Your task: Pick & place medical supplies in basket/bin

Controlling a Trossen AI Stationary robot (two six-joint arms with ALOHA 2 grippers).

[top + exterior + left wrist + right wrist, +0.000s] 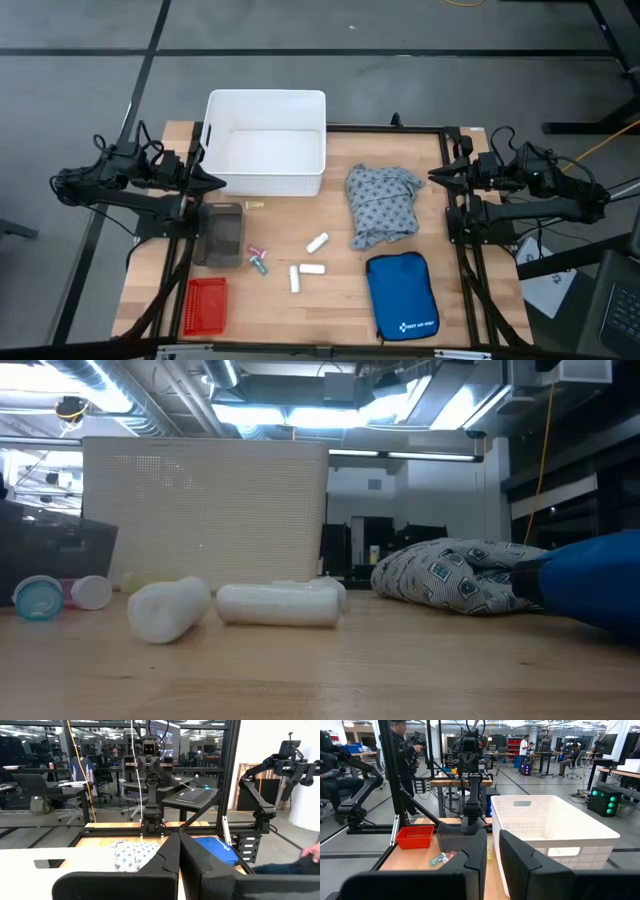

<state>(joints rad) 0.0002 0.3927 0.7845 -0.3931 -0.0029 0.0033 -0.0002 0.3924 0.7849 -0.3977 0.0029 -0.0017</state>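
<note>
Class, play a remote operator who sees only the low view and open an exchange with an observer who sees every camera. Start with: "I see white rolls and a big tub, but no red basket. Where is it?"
Observer: The red basket lies in the near corner on the left arm's side, just past a dark grey bin.
Operator: Where are the arms?
Observer: Both hang at the table's sides: the left gripper by the white tub, the right gripper by the garment.
Operator: How many rolls?
Observer: Three white rolls lie mid-table.
</note>
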